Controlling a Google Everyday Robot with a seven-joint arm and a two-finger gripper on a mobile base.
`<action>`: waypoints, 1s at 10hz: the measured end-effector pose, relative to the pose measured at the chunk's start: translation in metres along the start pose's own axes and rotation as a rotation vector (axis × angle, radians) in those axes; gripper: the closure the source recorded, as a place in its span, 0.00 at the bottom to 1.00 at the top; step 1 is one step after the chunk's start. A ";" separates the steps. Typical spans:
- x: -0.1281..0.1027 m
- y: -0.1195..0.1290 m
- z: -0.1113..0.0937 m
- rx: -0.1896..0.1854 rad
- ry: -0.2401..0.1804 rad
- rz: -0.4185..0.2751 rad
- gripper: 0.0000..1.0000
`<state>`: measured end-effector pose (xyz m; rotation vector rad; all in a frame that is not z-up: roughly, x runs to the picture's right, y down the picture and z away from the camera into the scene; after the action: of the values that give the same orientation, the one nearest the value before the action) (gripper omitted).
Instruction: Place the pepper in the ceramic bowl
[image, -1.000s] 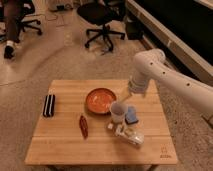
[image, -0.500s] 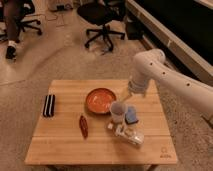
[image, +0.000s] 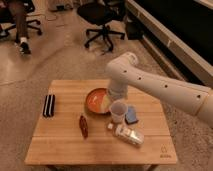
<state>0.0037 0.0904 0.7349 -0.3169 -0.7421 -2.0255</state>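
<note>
Wooden table (image: 60, 142): rectangular, light slatted top, seen from the front and above, standing on a speckled floor (image: 30, 65). Ceramic bowl (image: 96, 102): wide, shallow, glossy orange-red, upright near the middle of the top, a little toward the far edge. Pepper (image: 83, 126): small, slender, dark red, lying flat on the bare wood to the near left of the bowl, apart from its rim, with its long axis running roughly toward the camera; it is outside the bowl and nothing touches it. Translucent white cup (image: 118, 111): upright, just beside the bowl's near-right rim, overlapping that rim in this view. Blue object (image: 132, 115): small and low, to the right of the bowl, just right of the cup. White bottle (image: 127, 135): lying on its side to the near right of the bowl, closer to the camera than the cup. Black oblong object (image: 48, 105): lying flat well to the left of the bowl, near the table's left edge. Robot arm (image: 160, 87): white, entering from the right, bending at a rounded joint above the bowl's far-right side and dropping toward the table. Gripper (image: 115, 97): at the arm's lower end, over the bowl's right rim and just behind the cup, well apart from the pepper; whether it is parted, closed or clamped on anything cannot be told. Office chair (image: 102, 22): on the floor far beyond the bowl. Seated person's legs (image: 20, 25): far beyond the bowl to the left.
</note>
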 end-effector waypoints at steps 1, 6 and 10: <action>0.005 -0.020 0.011 0.002 -0.023 -0.021 0.20; 0.040 -0.095 0.062 0.017 -0.081 -0.081 0.20; 0.056 -0.108 0.101 0.038 -0.102 -0.074 0.20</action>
<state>-0.1240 0.1562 0.8007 -0.3778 -0.8658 -2.0745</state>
